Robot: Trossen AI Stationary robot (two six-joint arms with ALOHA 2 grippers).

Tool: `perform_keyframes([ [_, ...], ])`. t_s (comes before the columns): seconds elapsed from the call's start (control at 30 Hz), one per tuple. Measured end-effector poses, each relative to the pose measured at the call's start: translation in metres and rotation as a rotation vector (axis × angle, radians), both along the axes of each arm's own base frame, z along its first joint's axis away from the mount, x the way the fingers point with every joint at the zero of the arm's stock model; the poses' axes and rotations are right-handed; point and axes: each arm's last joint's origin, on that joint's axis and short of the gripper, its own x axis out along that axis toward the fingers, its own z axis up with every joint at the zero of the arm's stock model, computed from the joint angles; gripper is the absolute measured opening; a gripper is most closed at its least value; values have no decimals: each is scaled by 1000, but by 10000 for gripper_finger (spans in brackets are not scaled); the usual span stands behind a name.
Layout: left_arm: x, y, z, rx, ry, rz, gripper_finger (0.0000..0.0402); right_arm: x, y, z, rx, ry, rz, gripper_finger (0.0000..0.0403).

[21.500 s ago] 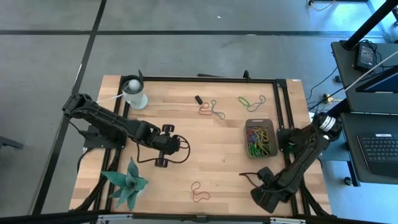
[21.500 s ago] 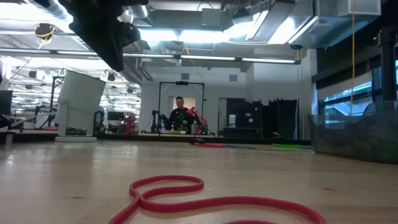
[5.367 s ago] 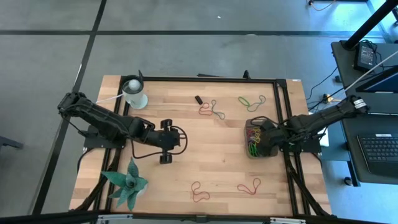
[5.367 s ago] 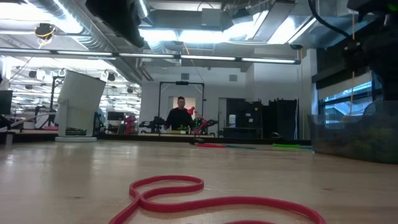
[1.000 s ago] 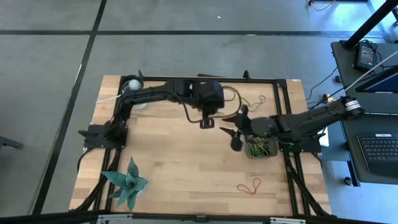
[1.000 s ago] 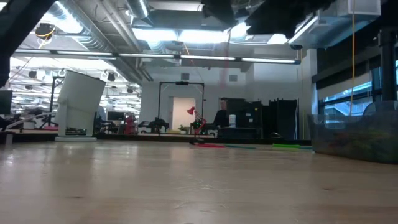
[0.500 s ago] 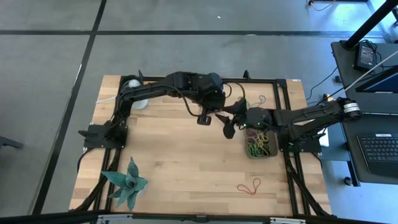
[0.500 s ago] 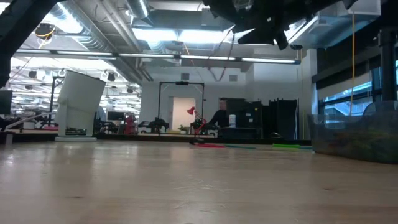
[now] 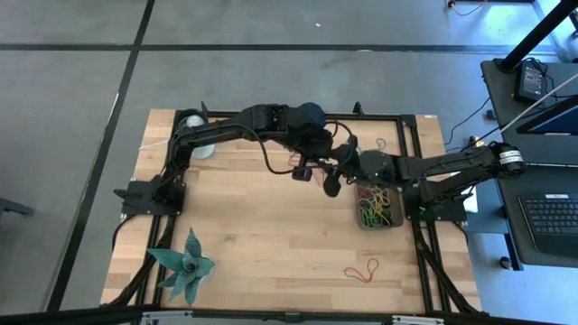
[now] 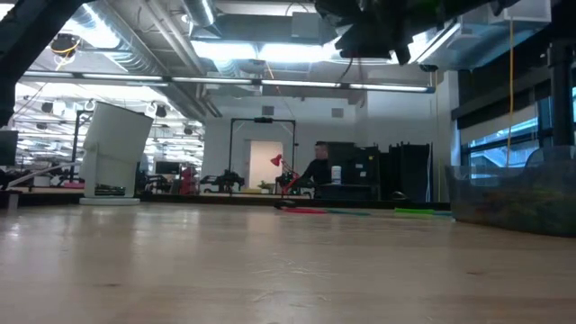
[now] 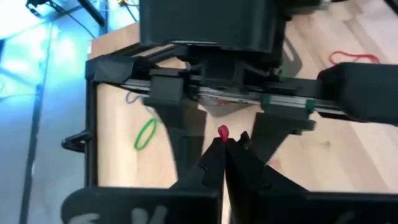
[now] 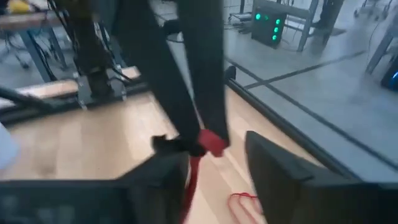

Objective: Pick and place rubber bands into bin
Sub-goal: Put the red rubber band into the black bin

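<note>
The left gripper (image 11: pixel 222 144) has its fingers pressed together, pinching a red rubber band (image 11: pixel 222 131) at their tips; in the right wrist view the same band (image 12: pixel 210 143) shows as a red bunch with a strand hanging down from it. The right gripper (image 12: pixel 217 171) faces it, fingers spread to either side of the hanging strand; I cannot tell whether they touch it. In the high view the two grippers, left (image 9: pixel 304 171) and right (image 9: pixel 330 181), meet above the wood table (image 9: pixel 244 235) just beside the bin (image 9: pixel 378 204), on the side toward the table's middle, with both dark arms crossing over the far half of the table and hiding the boards under them.

The bin sits near the table's right edge and holds a tangle of rubber bands (image 9: pixel 377 206) in yellow, green and red. Another red band (image 9: pixel 362 269) lies loose on the boards nearer the front, well apart from the bin. A dark band (image 9: pixel 381 143) lies by the far edge next to the black frame rail (image 9: pixel 411 162). The white cup (image 9: pixel 194 126) stands at the far left corner, partly hidden behind the left arm. A green toy plant (image 9: pixel 183 264) sits at the front left corner. In the low view a person (image 10: pixel 317 169) stands far off in the room.
</note>
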Motion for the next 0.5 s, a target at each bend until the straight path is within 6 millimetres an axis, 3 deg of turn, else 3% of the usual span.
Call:
perform_keyframes([
  [0.17, 2, 3, 2, 42, -30, 81, 2, 0, 0, -1, -89, 51, 27, 18],
  [0.3, 4, 4, 4, 46, -54, 156, 15, -3, 0, 1, -141, 84, 64, 12],
  [0.5, 3, 4, 4, -18, -63, 255, 80, -25, -8, 21, -152, 184, 47, 4],
])
